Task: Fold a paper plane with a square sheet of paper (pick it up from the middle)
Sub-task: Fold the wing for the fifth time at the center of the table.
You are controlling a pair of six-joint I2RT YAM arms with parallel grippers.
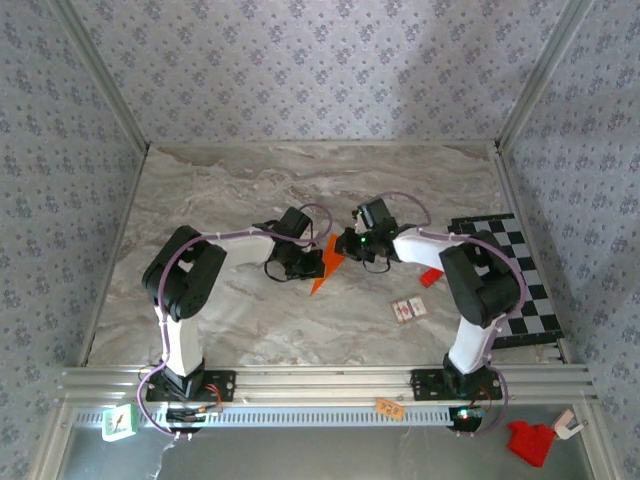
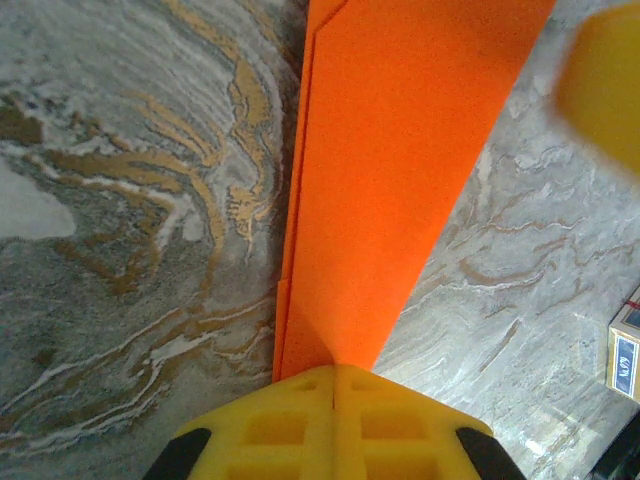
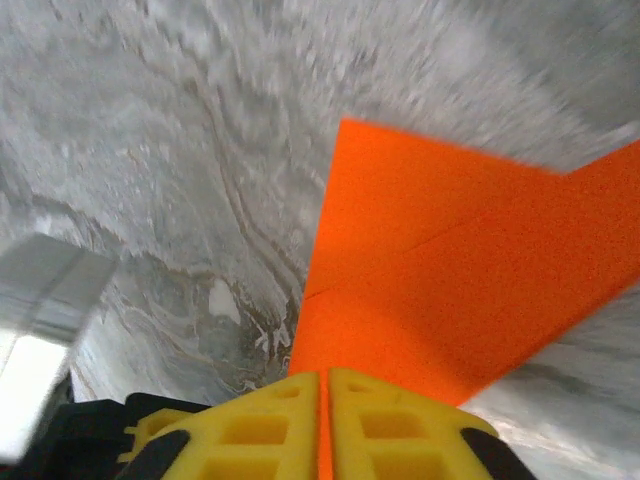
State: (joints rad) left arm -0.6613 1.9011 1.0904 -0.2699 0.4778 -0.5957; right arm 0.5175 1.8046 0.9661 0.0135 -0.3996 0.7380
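The left end effector [image 2: 333,373] clamps the paper plane, the right end effector [image 3: 323,376] is slightly open over it; red block [image 1: 431,277] nearby.

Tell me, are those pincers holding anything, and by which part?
Yes, the folded orange paper. The left pincer is closed on it, pinching an edge; the right pincer is slightly open over it.

paper plane [image 2: 400,150]: cut off at top edge | small box [image 2: 626,348]: cut by right edge | tabletop [image 3: 150,120]: sharp
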